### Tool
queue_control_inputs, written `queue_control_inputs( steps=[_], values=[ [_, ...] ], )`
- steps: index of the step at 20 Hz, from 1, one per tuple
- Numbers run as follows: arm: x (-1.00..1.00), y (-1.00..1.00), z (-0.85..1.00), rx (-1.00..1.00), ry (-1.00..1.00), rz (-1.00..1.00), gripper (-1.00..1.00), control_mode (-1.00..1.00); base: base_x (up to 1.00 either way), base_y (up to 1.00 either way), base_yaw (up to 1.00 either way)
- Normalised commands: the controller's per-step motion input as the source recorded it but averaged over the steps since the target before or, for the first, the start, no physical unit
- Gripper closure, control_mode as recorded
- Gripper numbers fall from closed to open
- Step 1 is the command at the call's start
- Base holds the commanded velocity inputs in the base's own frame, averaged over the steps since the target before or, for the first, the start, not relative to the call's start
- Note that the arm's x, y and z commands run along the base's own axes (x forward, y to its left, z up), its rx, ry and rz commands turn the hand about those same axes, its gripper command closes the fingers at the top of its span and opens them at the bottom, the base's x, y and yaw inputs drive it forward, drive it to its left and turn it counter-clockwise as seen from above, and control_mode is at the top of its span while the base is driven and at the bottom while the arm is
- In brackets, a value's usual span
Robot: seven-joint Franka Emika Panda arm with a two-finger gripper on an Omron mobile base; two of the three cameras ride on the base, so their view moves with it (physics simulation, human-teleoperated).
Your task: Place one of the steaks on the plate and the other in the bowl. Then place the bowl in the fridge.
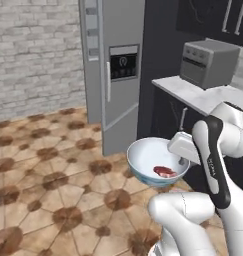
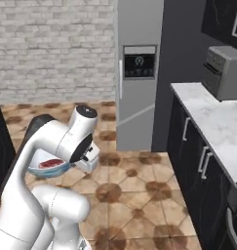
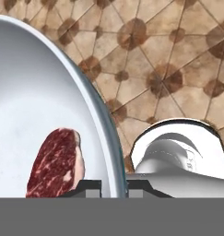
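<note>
Steak (image 1: pixel 164 171) already lies in the bowl (image 1: pixel 143 160), which the pincer (image 3: pixel 113 186) holds clamped by its rim, aloft above the floor; fridge (image 1: pixel 118 75) placement remains, door standing open.

Your arm is folded, elbow raised, forearm angled down; gripper (image 3: pixel 114 186) has its jaws clamped tight on the bowl (image 1: pixel 143 156) rim.
</note>
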Motion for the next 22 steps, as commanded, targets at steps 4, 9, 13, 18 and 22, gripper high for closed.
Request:
queue_control_inputs(
  steps=[4,9,13,18,22],
  values=[
    [0.0,0.0,0.0,0.0,0.0,0.0,1.0,1.0,0.93,0.89,-0.16],
    [0.0,0.0,0.0,0.0,0.0,0.0,1.0,1.0,0.83,0.99,-0.1],
    [0.0,0.0,0.0,0.0,0.0,0.0,1.0,1.0,0.78,0.94,-0.01],
    [0.0,0.0,0.0,0.0,0.0,0.0,1.0,1.0,0.9,0.68,0.0],
    [0.0,0.0,0.0,0.0,0.0,0.0,1.0,1.0,1.0,0.44,0.0]
  ],
)
